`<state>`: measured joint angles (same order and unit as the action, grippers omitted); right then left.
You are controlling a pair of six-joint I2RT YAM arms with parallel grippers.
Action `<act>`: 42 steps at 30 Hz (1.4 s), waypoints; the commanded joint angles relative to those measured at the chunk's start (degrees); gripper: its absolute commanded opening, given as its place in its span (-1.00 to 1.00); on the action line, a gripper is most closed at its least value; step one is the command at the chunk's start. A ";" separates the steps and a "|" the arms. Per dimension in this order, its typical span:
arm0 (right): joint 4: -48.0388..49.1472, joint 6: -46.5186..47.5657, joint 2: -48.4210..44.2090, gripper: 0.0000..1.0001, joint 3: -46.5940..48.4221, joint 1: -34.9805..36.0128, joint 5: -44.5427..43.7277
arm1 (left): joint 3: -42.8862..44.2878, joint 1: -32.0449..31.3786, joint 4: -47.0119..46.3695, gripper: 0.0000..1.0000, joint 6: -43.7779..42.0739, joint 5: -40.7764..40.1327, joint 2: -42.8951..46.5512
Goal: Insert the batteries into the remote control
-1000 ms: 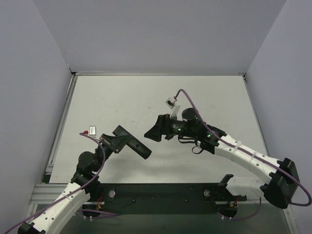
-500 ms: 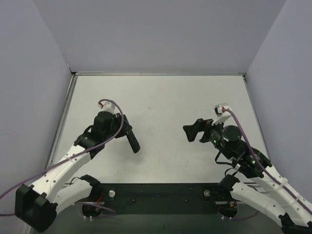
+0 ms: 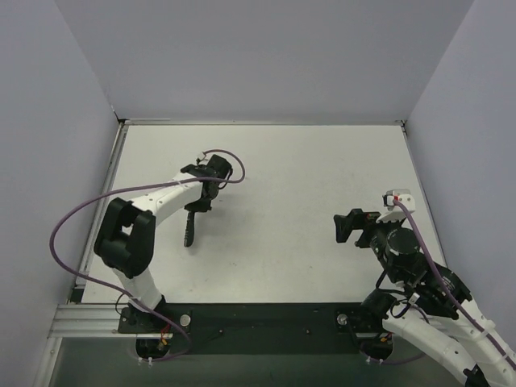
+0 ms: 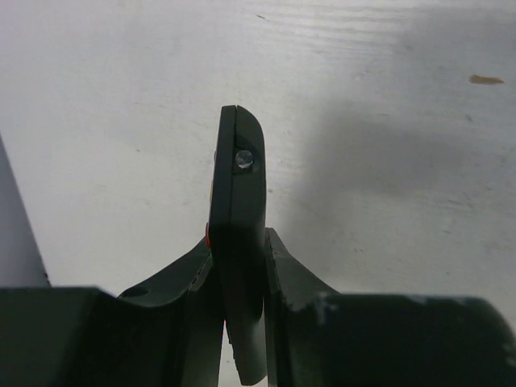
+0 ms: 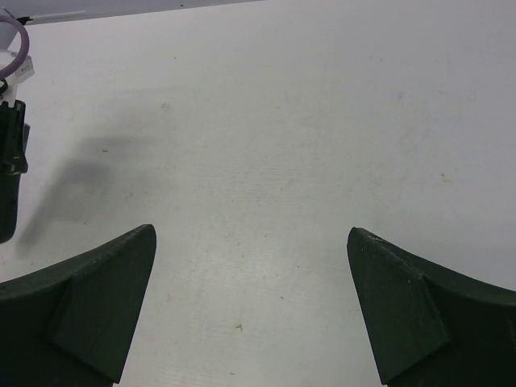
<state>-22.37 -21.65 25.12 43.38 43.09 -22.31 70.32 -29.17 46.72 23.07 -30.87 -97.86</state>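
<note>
Now the left gripper (image 3: 197, 206) is clamped on the remote control (image 3: 190, 231), over the left half of the white table (image 3: 282, 161). From the overhead view the left arm reaches out from its base and bends back, and the slim black remote sticks out of the jaws toward the near edge of the table, tilted a little off straight. The left wrist view shows the remote edge-on, its thin side toward the camera, squeezed between the two dark fingers (image 4: 181, 282). The fingers hold its near part, and its rounded far end stands out past their tips. A small round silvery spot (image 4: 243, 160) sits near that far end, and a speck of red (image 4: 207, 235) shows on the remote's left side just above the finger. A soft shadow lies on the table to the right of the remote; whether its far end touches the surface cannot be told.

The right gripper (image 3: 347, 226) sits over the right side of the table, well apart from the remote, pointing left. Its jaws stand wide apart with nothing between them, only bare table. A purple cable (image 3: 81, 214) loops along the left arm.
</note>
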 commanded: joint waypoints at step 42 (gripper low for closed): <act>-8.13 7.06 -9.83 1.00 -0.75 -0.29 -24.08 | -0.86 -9.59 -7.86 0.82 3.39 -4.81 18.91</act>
<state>-30.55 -15.29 17.08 41.65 43.09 -37.95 74.50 -39.66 46.68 25.17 -34.98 -90.70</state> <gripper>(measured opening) 0.998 0.898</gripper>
